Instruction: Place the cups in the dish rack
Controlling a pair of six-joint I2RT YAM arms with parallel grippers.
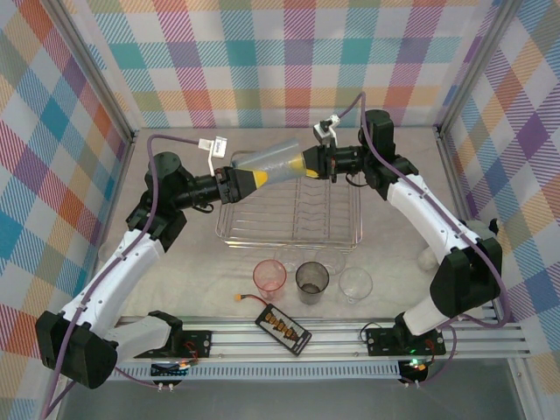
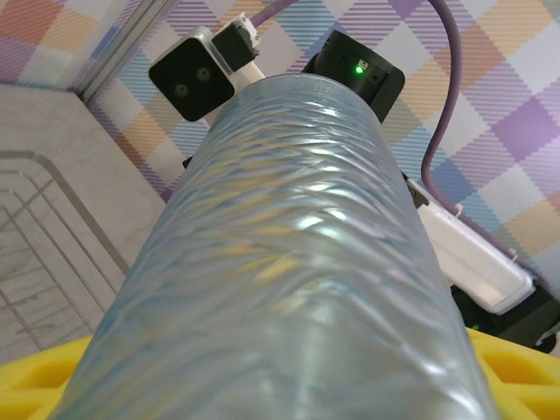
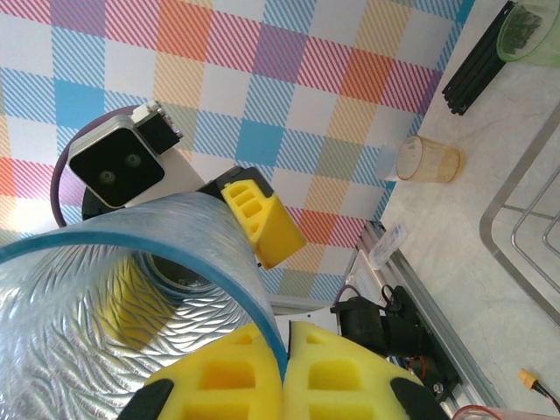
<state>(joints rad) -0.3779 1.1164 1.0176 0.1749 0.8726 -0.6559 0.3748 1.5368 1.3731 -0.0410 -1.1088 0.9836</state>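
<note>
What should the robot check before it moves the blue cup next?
1. Left pincer grips the blue cup: ok.
2. Right pincer pinches the cup's rim: ok.
3. Cup is over the dish rack: ok.
4. One cup or a nested stack: cannot tell.
5. Pink cup, grey cup and clear cup loaded: not ok, they stand on the table.
</note>
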